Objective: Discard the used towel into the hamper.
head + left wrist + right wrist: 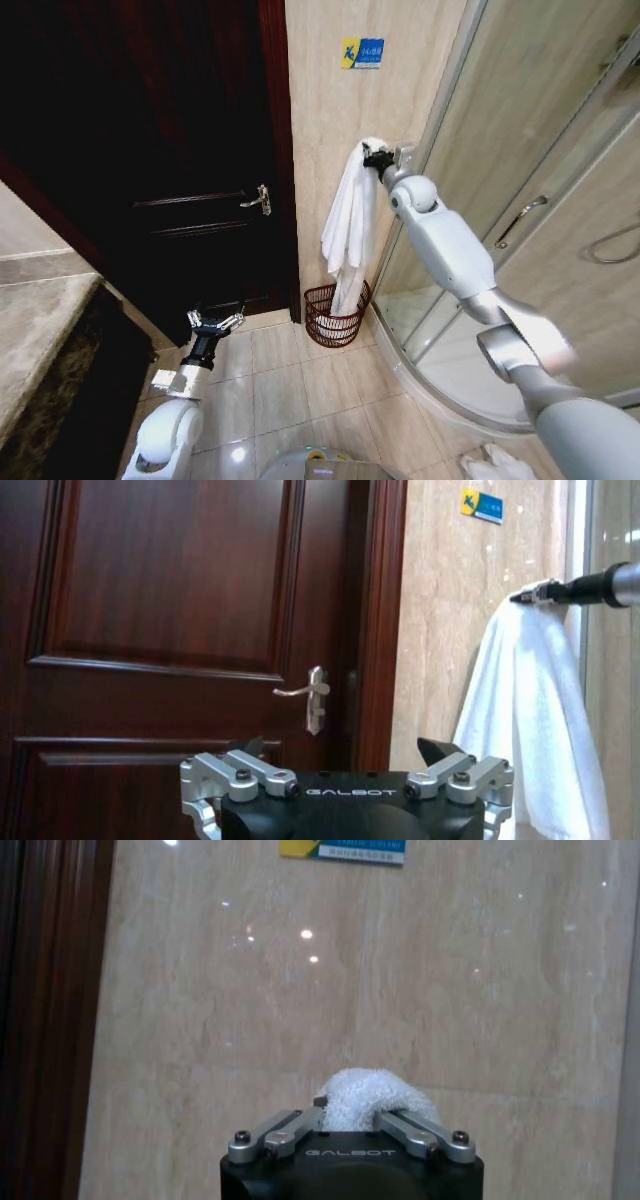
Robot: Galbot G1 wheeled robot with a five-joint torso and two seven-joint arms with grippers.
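A white towel (350, 232) hangs down the beige wall, and its lower end reaches into the hamper (335, 316), a dark red-brown wire basket on the floor below it. My right gripper (375, 158) is stretched out to the top of the towel and is shut on the bunched cloth (366, 1096). The left wrist view shows the same grip (522, 596) at the top of the towel (530, 705). My left gripper (215, 322) hangs low over the floor tiles in front of the door, open and holding nothing (350, 751).
A dark wooden door (180, 150) with a metal handle (262, 198) stands left of the towel. A curved glass shower enclosure (520, 200) rises on the right. A stone counter (40, 330) borders the left. A white cloth (495, 465) lies on the floor.
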